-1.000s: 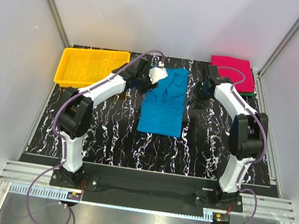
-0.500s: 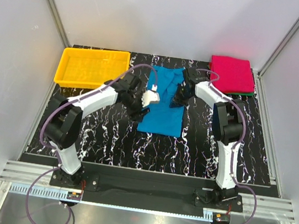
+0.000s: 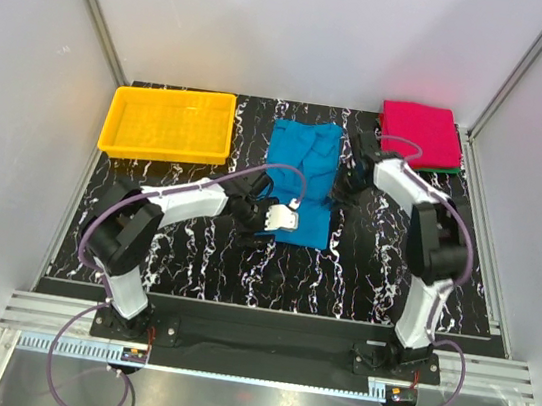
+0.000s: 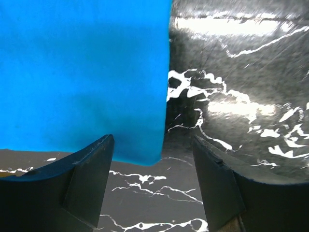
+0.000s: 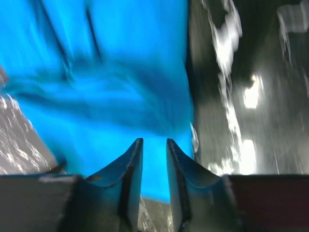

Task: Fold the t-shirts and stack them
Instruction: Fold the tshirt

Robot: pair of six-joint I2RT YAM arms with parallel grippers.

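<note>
On the counter (image 3: 203, 254), a tray (image 3: 175, 95) sits at the far left, a partly folded t-shirt (image 3: 302, 162) lies in the middle, and folded t-shirts (image 3: 420, 133) are stacked at the far right.

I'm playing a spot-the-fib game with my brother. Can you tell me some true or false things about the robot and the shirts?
1. The yellow tray has a shirt inside it. False: no shirt is in it.
2. The blue t-shirt lies on the black marbled table between the two arms. True.
3. The left gripper has its fingers wide apart at a corner of the blue t-shirt. True.
4. The folded pink t-shirt sits next to the yellow tray. False: it is in the far right corner, across the table from the tray.
</note>
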